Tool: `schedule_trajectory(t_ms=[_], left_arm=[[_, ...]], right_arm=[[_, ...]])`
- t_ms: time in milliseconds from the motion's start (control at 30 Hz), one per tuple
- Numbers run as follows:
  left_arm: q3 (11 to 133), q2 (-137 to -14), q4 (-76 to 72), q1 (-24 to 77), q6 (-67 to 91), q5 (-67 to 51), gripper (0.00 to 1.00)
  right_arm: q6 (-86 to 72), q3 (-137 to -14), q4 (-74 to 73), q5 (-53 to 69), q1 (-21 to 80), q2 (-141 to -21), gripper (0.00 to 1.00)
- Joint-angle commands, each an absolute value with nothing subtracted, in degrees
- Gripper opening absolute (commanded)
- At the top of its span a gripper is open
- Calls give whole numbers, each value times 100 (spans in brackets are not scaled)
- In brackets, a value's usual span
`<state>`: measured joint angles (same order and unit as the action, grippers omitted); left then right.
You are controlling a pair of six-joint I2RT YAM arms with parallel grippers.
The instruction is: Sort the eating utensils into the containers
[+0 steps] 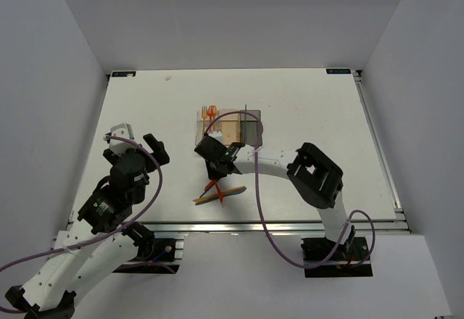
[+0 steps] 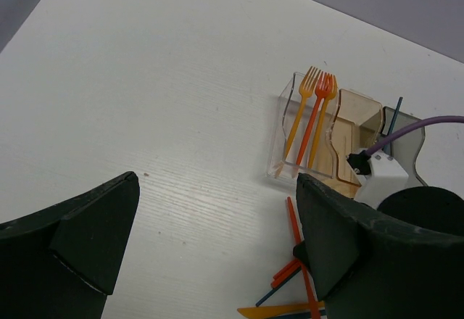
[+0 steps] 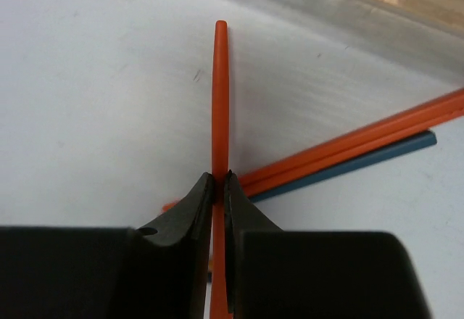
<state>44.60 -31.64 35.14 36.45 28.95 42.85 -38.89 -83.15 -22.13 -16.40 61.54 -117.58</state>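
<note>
My right gripper (image 3: 219, 185) is shut on the handle of an orange utensil (image 3: 220, 94) that points toward the containers. Under it lie two more orange handles (image 3: 362, 141) and a dark blue one (image 3: 362, 163). In the top view the right gripper (image 1: 214, 179) is over this small utensil pile (image 1: 221, 194), just in front of the bins. The clear bin (image 2: 281, 127) holds three orange forks (image 2: 312, 116). The tan bin (image 2: 359, 112) and the dark grey bin (image 2: 409, 141) stand beside it. My left gripper (image 2: 217, 225) is open and empty, left of the pile.
The three bins (image 1: 230, 127) stand in a row at the table's middle. A thin dark utensil (image 2: 394, 116) stands up in the dark grey bin. The right arm's purple cable (image 1: 232, 116) arches over the bins. Grey walls enclose the table on three sides.
</note>
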Motion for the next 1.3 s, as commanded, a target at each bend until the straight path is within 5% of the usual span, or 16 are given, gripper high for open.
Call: schedule_trajectory(t_ms=[0,300,533,833,1267], left_arm=[[4447,-3129,3498,3630,2856,4324,98],[4456,-3120,3524,3630,2856,4377,98],[4456,-3076,3524,3630,2865,4386,98],[4438,-3076,3498,3630,2865,4377,98],[4430,-3217,3454,3630,2804,4272,98]], right_arm=[[-3894,-8174,-1951,-1171,6223,-10980,0],[-3498,-7692,-1512,255,6223,-10022,0],[-3375,-8154,-1608,-1501,5828,-9527,0],[-3050,-9473,-1415,-3075,4756,-10651,0],[-2426,-10169,-555,-3358,4395,-12251,0]])
